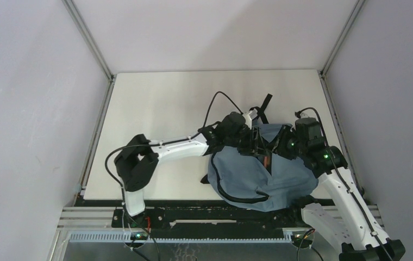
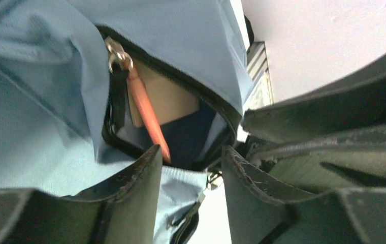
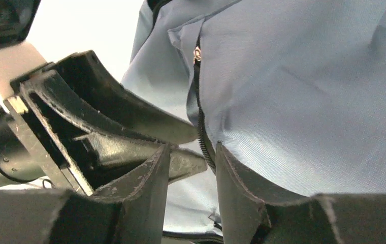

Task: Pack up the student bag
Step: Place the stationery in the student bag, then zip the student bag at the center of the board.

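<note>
The dusty-blue student bag lies at the near right of the table, its black-zipped opening facing up. My left gripper and right gripper meet over that opening. In the left wrist view the bag gapes; an orange pull hangs from a metal clasp, with a tan item and dark lining inside. My left gripper is open, with bag fabric showing in the gap. In the right wrist view my right gripper is open beside the zipper track on the bag.
A black strap trails from the bag toward the back. A black cable loops above the left arm. The white table is bounded by grey walls and a metal frame rail at the near edge.
</note>
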Controlling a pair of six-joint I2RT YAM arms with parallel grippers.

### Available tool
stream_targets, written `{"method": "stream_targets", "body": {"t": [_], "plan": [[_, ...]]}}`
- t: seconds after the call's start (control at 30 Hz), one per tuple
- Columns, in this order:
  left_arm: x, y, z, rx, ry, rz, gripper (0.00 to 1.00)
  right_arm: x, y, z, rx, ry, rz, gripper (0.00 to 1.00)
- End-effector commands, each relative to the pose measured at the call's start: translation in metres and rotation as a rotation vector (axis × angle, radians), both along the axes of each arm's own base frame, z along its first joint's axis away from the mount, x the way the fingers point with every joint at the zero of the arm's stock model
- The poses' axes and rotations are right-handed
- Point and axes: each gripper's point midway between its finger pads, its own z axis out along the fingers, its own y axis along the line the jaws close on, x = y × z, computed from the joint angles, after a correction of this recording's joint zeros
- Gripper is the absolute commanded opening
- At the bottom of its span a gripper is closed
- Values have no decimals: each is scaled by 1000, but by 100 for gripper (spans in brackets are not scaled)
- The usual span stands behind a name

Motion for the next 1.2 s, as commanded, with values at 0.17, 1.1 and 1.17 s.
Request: {"method": "stream_targets", "body": {"t": [0.17, 1.1, 1.17], "plan": [[-73, 45, 78, -89, -147, -281, 19, 22, -6, 38, 24, -187, -72, 26], [28, 70, 42, 93, -106, 38, 55, 34, 17, -22, 79, -94, 2, 25], [27, 68, 39, 89, -95, 34, 54, 36, 21, -26, 89, -77, 15, 27]]}}
